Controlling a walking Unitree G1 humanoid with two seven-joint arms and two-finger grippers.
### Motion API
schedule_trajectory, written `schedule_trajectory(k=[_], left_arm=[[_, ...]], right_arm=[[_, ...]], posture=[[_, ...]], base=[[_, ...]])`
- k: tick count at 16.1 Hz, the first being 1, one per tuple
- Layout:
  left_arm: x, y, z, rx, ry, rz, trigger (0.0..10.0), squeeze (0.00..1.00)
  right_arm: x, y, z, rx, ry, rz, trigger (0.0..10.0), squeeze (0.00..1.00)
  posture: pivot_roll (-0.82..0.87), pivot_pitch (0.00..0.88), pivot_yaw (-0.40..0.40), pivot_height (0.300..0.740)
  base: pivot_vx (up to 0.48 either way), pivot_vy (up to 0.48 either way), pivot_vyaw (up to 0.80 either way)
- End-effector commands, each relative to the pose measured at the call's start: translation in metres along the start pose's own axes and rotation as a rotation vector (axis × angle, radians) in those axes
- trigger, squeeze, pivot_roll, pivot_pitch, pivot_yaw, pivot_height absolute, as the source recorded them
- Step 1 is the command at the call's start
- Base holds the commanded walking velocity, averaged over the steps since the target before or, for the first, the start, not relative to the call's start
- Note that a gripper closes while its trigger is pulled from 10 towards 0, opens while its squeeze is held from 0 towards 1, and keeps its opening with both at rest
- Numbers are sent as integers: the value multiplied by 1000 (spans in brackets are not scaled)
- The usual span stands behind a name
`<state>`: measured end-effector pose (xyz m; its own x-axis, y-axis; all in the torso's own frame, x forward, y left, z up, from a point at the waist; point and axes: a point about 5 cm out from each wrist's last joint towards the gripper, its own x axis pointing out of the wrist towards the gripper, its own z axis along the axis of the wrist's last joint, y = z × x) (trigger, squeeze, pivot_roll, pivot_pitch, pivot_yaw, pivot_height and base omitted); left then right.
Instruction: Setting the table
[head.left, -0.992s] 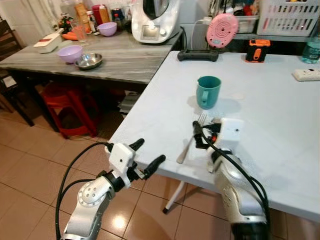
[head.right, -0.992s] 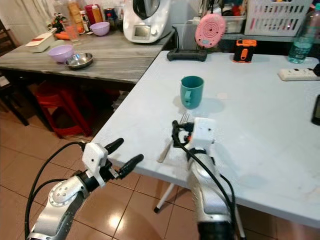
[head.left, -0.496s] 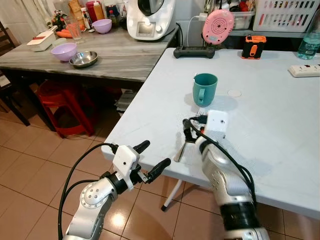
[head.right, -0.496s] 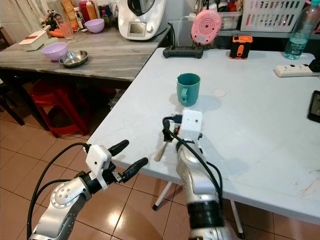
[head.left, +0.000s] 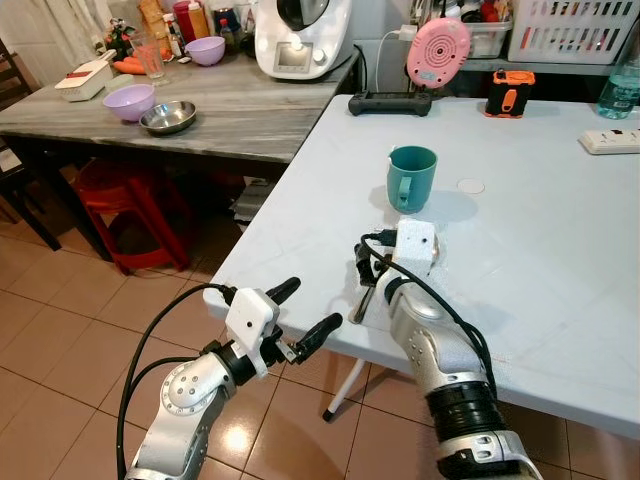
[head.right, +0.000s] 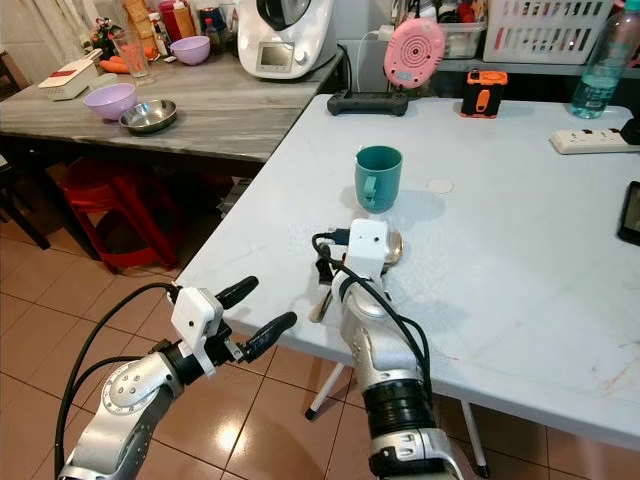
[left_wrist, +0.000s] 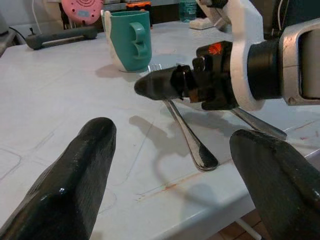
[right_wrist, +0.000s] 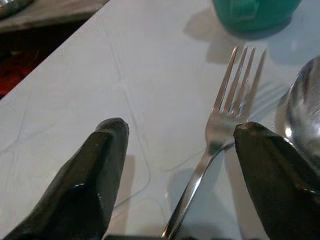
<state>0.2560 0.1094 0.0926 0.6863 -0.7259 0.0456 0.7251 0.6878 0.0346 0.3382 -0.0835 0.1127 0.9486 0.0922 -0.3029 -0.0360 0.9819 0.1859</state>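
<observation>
A teal mug (head.left: 412, 178) stands upright on the white table (head.left: 545, 235). In front of it a steel fork (right_wrist: 235, 95) lies with its tines toward the mug and its handle (left_wrist: 192, 142) reaching to the table's near edge. A spoon (right_wrist: 302, 105) lies beside the fork, its bowl (head.right: 390, 243) showing next to my right wrist. My right gripper (right_wrist: 182, 127) is open and low over the table, one finger on each side of the fork. My left gripper (head.left: 305, 305) is open in the air just off the table's near edge, holding nothing.
A grey wooden counter (head.left: 250, 110) adjoins the table on the left, with purple bowls (head.left: 131, 102), a steel bowl (head.left: 167, 118) and an appliance. A red stool (head.left: 135, 200) stands under it. A black device (head.left: 390, 102), an orange box (head.left: 510, 92) and a power strip (head.left: 610, 142) line the far side.
My right gripper has shifted left and settled lower over the fork, and the spoon's bowl now shows beside the wrist. The left gripper has stayed where it was.
</observation>
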Motion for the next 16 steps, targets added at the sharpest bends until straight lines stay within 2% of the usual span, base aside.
schedule_trajectory(k=[1,3,5,10,13,16], left_arm=[[-2,5,2,13,-2,24,10000,0],[-3,6,2,14,-3,23,10000,0],[-3,7,3,13,-8,14,10000,0],[-2,9,8,8,-29,-27,10000,0],[-2,11,11,13,-28,-66,10000,0],[-2,15,10,31,-12,-76,10000,0]], right_arm=[[2,3,-1,15,19,-7,0,0],[4,-3,-10,34,68,-39,314,0],[5,-11,-18,61,111,-77,0,0],[5,-22,-25,84,141,-127,0,0],[4,-30,-30,77,159,-147,0,0],[1,-40,-41,24,211,-141,0,0]], posture=[[-60,52,102,740],[-59,52,104,740],[-61,52,108,740],[-60,49,112,740],[-61,48,113,740],[-66,48,111,740]], base=[[0,0,0],[0,0,0],[0,0,0],[0,0,0],[0,0,0],[0,0,0]])
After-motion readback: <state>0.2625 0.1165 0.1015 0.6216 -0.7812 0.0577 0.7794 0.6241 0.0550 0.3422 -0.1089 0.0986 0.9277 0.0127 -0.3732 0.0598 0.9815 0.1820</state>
